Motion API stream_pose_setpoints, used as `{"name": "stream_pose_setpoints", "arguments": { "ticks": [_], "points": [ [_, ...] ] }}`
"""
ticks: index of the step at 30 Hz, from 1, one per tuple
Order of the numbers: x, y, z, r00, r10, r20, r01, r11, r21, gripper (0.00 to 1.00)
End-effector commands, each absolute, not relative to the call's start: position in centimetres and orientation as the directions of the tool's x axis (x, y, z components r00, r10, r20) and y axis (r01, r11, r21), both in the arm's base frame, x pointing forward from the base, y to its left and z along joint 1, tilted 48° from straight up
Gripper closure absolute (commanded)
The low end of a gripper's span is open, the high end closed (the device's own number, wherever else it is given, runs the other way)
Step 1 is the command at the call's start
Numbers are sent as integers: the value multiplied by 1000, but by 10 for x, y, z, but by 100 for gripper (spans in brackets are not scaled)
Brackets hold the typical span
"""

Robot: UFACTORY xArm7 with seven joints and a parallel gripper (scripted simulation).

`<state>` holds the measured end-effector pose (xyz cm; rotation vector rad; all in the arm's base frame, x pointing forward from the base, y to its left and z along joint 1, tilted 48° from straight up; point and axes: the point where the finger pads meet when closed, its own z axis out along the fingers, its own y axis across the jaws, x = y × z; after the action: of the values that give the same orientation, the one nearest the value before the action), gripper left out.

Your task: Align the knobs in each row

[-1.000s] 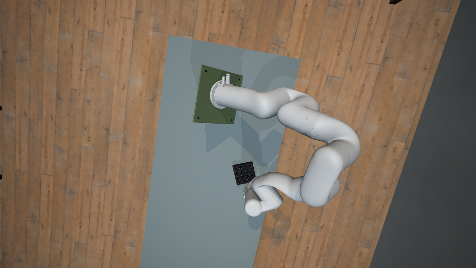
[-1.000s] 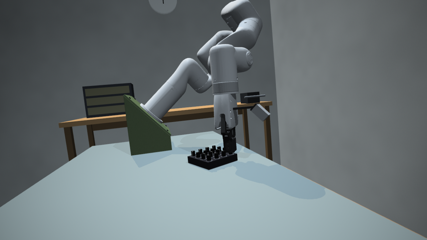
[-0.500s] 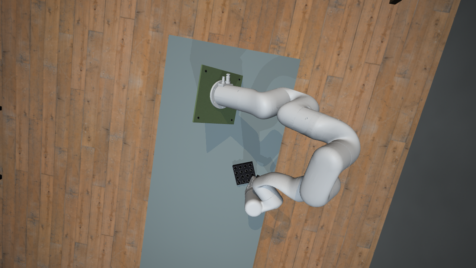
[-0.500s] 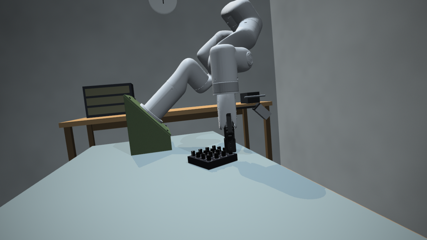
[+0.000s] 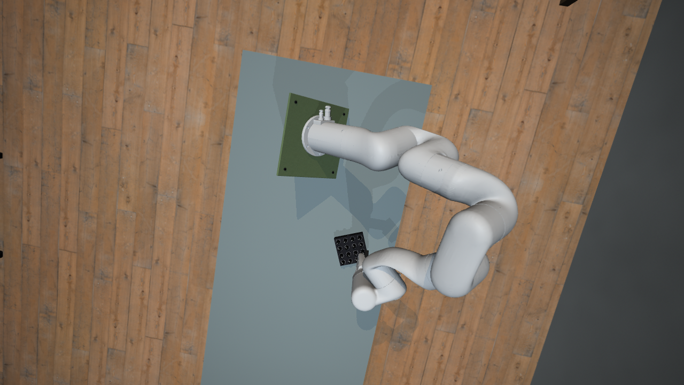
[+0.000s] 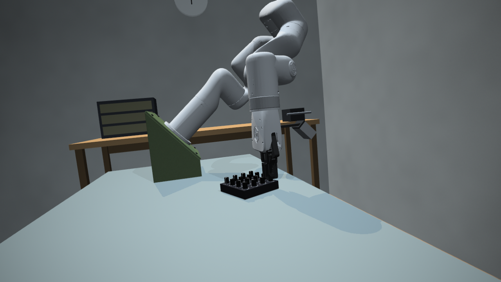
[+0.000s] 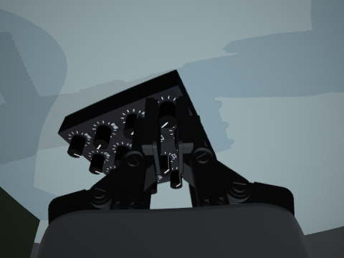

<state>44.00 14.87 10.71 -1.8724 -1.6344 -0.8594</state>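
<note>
box (image 5: 337,252) (image 6: 233,192) (image 7: 122,99) studded with black knobs (image 5: 352,238) (image 6: 245,185) (image 7: 103,135), pincer (image 5: 365,253) (image 6: 270,178) (image 7: 167,113) nearly closed, gripping one corner knob (image 7: 167,114)

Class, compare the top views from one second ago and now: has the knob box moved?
No. The knob box lies just where it did relative to the green base, with no visible shift or turn.
</note>
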Motion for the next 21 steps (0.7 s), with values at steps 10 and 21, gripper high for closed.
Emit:
{"name": "stream_pose_setpoints", "arguments": {
  "ticks": [10,21],
  "points": [
    [441,147,108,7,676,737,991,-106,87,92],
    [441,147,108,7,676,737,991,-105,88,92]
  ]
}}
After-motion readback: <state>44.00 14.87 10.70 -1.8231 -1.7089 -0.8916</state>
